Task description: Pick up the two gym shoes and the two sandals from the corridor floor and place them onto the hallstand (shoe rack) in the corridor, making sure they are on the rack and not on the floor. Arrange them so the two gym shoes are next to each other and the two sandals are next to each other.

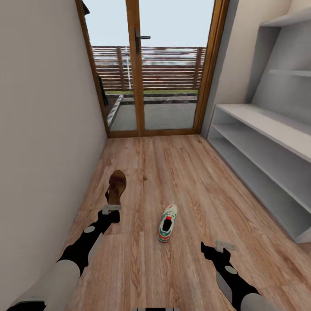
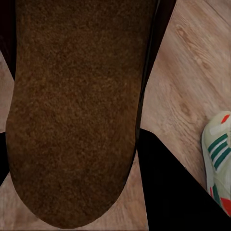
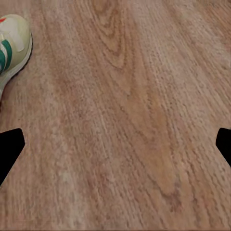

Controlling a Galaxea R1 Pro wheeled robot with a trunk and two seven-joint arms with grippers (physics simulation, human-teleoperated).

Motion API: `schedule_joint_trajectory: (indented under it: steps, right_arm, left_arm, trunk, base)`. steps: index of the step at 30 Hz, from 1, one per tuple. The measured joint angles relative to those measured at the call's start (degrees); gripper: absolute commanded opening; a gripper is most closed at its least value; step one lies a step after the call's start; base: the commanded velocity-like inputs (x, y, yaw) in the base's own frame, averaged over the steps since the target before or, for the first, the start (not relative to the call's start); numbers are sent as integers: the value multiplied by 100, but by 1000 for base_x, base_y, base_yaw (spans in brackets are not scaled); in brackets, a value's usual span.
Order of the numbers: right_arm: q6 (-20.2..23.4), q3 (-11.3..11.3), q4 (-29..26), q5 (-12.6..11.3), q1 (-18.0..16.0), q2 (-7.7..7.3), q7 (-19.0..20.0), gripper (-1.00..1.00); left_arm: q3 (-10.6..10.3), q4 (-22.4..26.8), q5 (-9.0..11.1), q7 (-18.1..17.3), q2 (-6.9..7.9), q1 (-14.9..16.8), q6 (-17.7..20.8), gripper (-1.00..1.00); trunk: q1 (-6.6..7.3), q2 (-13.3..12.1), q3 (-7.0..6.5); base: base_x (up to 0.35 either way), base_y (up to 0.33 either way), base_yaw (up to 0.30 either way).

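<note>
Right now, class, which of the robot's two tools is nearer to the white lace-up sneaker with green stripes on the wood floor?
Left. The sneaker lies between both; the left tool, holding a flat dark brown sandal, sits slightly closer beside it, and the right tool is farther off, nearer the robot.

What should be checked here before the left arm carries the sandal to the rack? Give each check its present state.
1. Left gripper shut on the sandal: ok, the sandal stands up from it.
2. Grip firm enough for carrying: cannot tell.
3. Right gripper free: ok, open above bare corridor floor.
4. Hallstand shelves free to receive it: ok for the visible part.
5. Gym shoe out of the travel path: not ok, it lies on the floor between the arms.
6. Second sandal and second gym shoe located: cannot tell.
</note>
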State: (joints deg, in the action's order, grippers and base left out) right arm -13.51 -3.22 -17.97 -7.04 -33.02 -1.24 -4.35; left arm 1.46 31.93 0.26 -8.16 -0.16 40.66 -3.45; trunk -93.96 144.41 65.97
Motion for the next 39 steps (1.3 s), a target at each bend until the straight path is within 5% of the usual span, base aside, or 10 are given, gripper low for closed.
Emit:
schedule_joint_trajectory:
  steps: [39]
  right_arm:
    - [-7,9,-5,9,0,46,17,100]
  left_arm:
    - [12,-2,3,19,5,0,-18,-100]
  trunk:
    - [-2,0,0]
  base:
    - [54,52,-26]
